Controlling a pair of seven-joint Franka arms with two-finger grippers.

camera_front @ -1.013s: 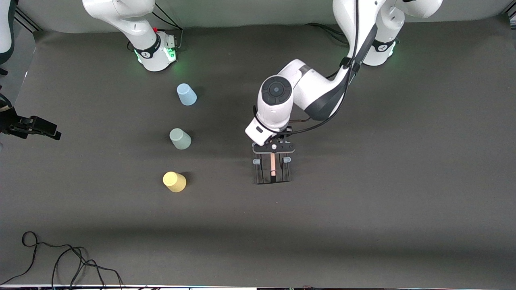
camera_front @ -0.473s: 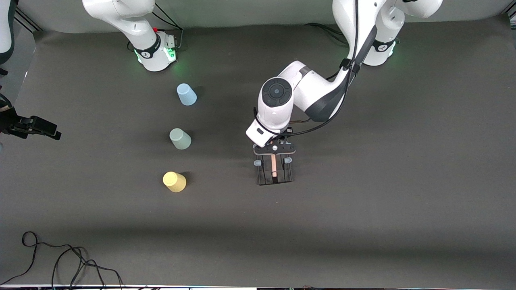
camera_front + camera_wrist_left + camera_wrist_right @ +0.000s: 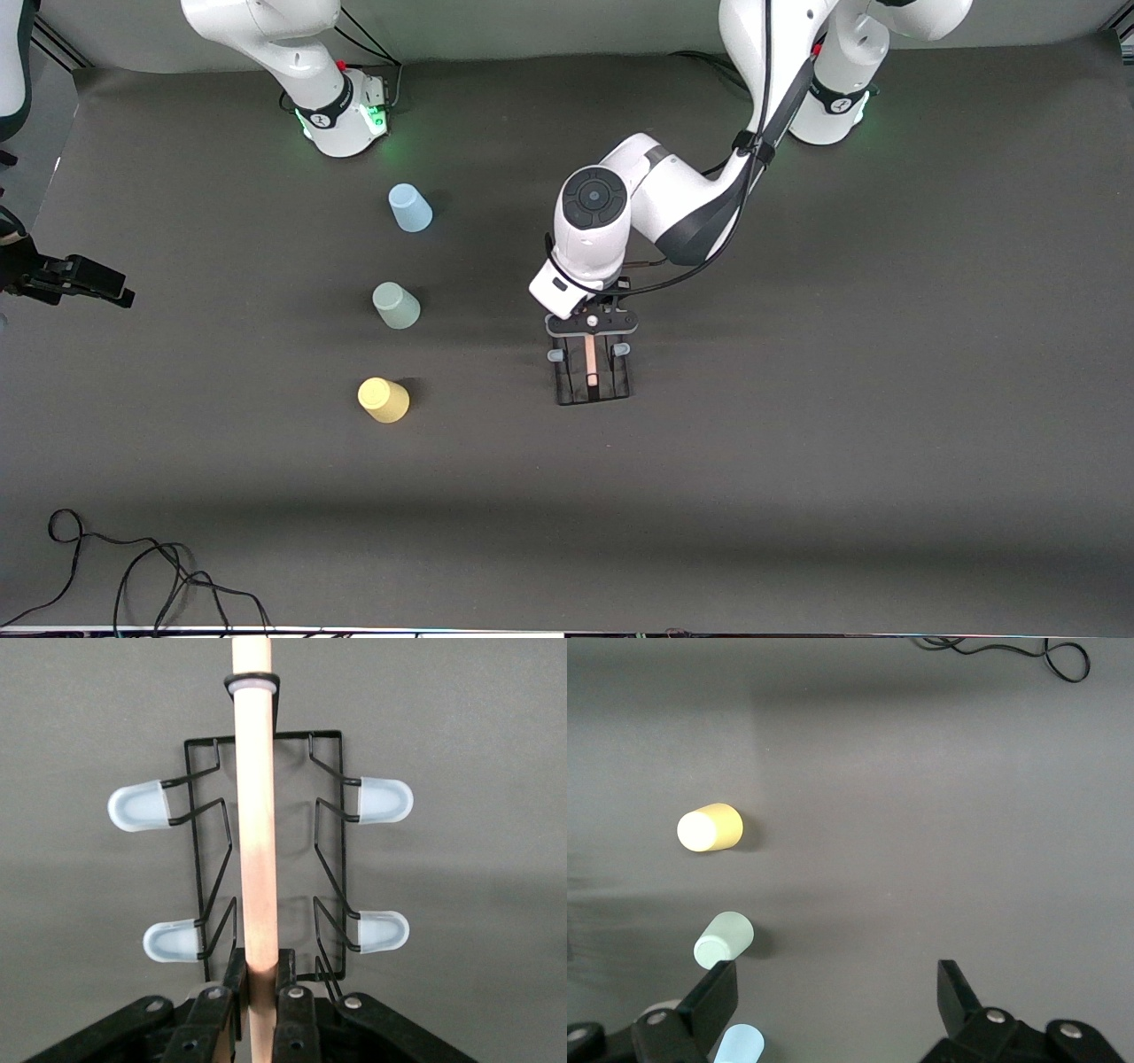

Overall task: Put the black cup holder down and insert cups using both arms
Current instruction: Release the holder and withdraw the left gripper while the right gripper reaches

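Observation:
My left gripper (image 3: 589, 339) is shut on the light wooden rod (image 3: 257, 815) of the black cup holder (image 3: 611, 381) and holds it at mid table. I cannot tell whether the holder touches the table. Pale-tipped pegs (image 3: 137, 806) stick out on both sides. The blue cup (image 3: 409, 208), grey-green cup (image 3: 396, 305) and yellow cup (image 3: 383, 400) stand apart in a row toward the right arm's end, closed ends up. My right gripper (image 3: 837, 979) is open and empty, high over the table near that row. The right wrist view shows the yellow (image 3: 709, 827), grey-green (image 3: 725, 939) and blue (image 3: 740, 1045) cups.
A black cable (image 3: 133, 567) lies coiled at the table's front edge toward the right arm's end. A black part (image 3: 71, 279) shows at that end of the front view; it is my right gripper. Dark mat (image 3: 842, 399) covers the table.
My left gripper has carried the cup holder a little toward the right arm's end. The cups and the right arm have not moved.

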